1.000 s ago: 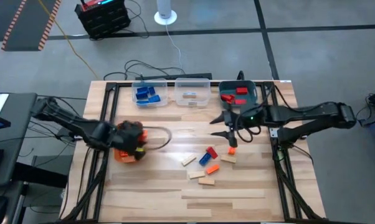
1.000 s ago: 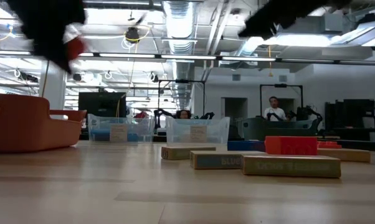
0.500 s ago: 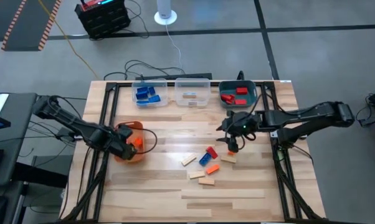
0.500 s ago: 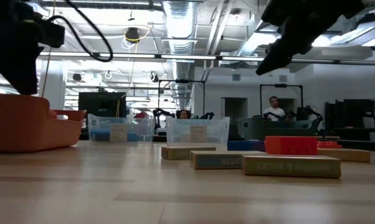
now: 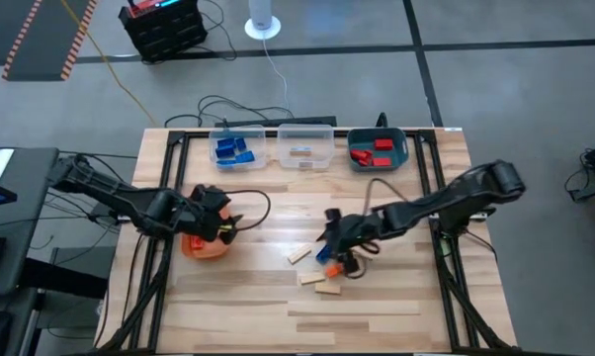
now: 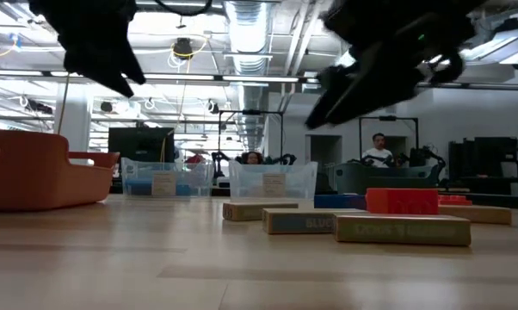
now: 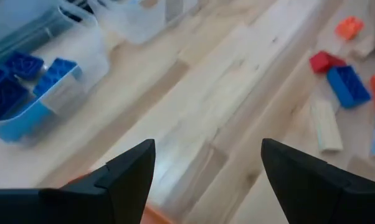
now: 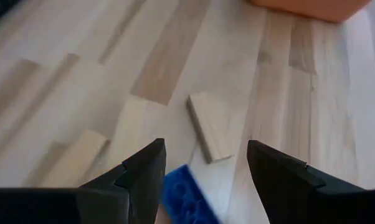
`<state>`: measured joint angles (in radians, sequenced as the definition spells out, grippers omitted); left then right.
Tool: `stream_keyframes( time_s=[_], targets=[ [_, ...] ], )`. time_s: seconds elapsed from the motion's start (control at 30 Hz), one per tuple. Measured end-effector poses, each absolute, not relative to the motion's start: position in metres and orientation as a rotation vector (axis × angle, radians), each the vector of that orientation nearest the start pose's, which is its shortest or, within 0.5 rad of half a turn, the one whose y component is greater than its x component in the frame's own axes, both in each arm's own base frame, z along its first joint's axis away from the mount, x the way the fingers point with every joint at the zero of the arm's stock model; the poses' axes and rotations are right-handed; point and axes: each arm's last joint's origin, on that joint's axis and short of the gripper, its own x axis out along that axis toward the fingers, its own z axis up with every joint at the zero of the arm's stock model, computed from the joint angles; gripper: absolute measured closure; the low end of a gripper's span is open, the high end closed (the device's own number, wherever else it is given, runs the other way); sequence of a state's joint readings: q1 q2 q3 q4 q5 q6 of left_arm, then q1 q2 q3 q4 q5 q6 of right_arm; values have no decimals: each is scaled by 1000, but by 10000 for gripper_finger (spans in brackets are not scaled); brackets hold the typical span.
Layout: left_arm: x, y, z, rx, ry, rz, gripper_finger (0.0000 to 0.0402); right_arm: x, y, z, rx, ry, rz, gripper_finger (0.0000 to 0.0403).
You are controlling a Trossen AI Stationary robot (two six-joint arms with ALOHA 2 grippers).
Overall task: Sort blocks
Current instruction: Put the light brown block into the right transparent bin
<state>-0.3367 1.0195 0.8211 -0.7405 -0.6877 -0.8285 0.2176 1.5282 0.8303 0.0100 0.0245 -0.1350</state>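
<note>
A: Where are the right jaws (image 8: 203, 174)?

B: Spread wide and holding nothing. A blue brick (image 8: 186, 198) sits between the two fingers, with a pale wooden block (image 8: 210, 127) lying flat just ahead of it. In the overhead picture the right jaws (image 5: 337, 242) hang over the loose pile near the middle of the desk (image 5: 396, 297).

A: And the left jaws (image 7: 206, 168)?

B: Also released, nothing between them. From above, the left jaws (image 5: 223, 220) sit at the centre-left of the frame, over the orange bin (image 5: 201, 245).

A: What lies in that loose pile?

B: From above, a tan block (image 5: 298, 255), another tan one (image 5: 311, 277) and a third (image 5: 327, 287) lower down, plus an orange piece (image 5: 337, 268) and a bit of blue beside the right jaws. The left wrist camera shows a red brick (image 7: 324, 61), a blue brick (image 7: 348, 85) and an orange one (image 7: 348, 27) at its upper right.

A: And the bins along the top edge?

B: A clear bin (image 5: 237, 147) holding blue bricks (image 5: 233, 150), a second clear bin (image 5: 305, 148) with a tan piece (image 5: 298, 151), and a teal bin (image 5: 379, 150) with red bricks (image 5: 375, 148).

A: Anything behind the desk?

B: In the level view, a person (image 6: 379, 153) stands far back at the right.
</note>
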Motion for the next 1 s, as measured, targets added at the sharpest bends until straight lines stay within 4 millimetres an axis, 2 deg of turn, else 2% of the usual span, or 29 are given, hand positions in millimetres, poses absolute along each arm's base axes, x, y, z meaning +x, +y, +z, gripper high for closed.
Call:
stream_keyframes(
  time_s=[0.23,0.4,0.5,0.83,0.93,1.0],
  targets=[
    [186,-45,269,-309,586,617,117,349,73,170,-266,728,312,148],
    [185,-51,268,-298,596,586,117,370,60,156,-190,701,376,148],
    [183,-54,268,-292,606,572,117,375,54,143,-191,701,362,148],
    [177,-55,264,-274,657,590,117,384,52,108,-214,716,368,149],
    [177,-55,264,-274,657,591,117,385,51,105,-240,722,344,168],
    [177,-55,264,-274,657,591,117,384,50,106,-242,724,341,199]
  ],
)
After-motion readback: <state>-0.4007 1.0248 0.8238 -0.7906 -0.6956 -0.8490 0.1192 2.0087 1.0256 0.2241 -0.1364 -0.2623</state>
